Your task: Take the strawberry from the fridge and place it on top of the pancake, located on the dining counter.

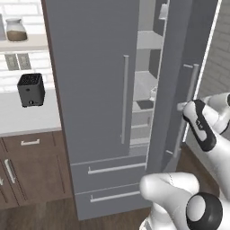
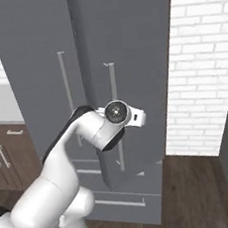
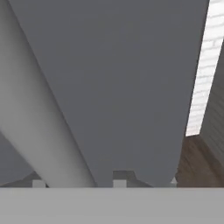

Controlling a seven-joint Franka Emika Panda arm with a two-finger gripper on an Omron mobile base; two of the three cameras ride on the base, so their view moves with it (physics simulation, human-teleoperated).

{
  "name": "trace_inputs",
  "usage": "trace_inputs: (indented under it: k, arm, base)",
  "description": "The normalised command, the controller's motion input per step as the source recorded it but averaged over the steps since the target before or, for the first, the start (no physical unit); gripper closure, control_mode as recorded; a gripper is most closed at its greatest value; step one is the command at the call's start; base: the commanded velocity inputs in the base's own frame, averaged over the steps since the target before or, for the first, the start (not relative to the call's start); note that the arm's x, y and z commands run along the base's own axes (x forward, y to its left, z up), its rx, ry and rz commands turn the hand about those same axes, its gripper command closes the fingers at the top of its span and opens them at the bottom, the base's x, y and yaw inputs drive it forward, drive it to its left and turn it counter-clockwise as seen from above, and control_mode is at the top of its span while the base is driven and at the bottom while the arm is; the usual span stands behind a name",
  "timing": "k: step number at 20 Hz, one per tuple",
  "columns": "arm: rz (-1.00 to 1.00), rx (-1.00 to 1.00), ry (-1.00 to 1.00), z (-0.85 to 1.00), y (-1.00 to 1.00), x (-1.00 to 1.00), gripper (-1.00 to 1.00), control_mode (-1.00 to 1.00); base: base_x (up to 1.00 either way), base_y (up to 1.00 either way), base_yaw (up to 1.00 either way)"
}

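In the left base view we see the fridge (image 1: 94,90) with its right door (image 1: 179,81) swung partly out, so a gap shows pale shelves (image 1: 146,85) inside. Our pincer (image 1: 182,107) sits at that door's long bar handle (image 1: 188,108), right against it. From here we cannot tell how far the jaws stand apart or whether they hold the bar. We cannot make out the strawberry on the shelves. Left of the fridge, a dark toaster (image 1: 31,90) stands on the wall desk (image 1: 27,119), and a jar (image 1: 16,30) sits on a shelf above it.

In the right base view the arm's wrist (image 2: 117,113) is pressed close to the handle (image 2: 116,115) of the opened door (image 2: 127,79); the pincer itself is hidden behind the hand.

In the hand view the grey door face (image 3: 118,83) looms very near, with a pale rounded bar (image 3: 35,127) at the left. The fingertips (image 3: 119,183) stand apart, with the bar between them.
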Motion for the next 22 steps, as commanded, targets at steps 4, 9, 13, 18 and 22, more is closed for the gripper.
trace_inputs:
  k: [4,9,13,18,22]
  arm:
    - [-0.01,0.08,0.01,0.0,-0.82,-0.36,-1.0,-1.0]
    - [-0.02,0.1,0.02,0.0,-0.74,-0.55,-1.0,-1.0]
    - [-0.05,0.03,0.05,0.16,-0.14,-0.65,-1.0,-1.0]
    - [0.02,-0.22,0.02,0.65,0.55,-0.85,-1.0,-1.0]
    - [0.0,-0.4,0.33,0.37,1.0,-0.1,-1.0,-1.0]
  base:
    - [0.0,0.0,0.0]
    - [0.0,0.0,0.0]
    - [0.0,0.0,0.0]
    - [0.0,0.0,0.0]
    - [0.0,0.0,0.0]
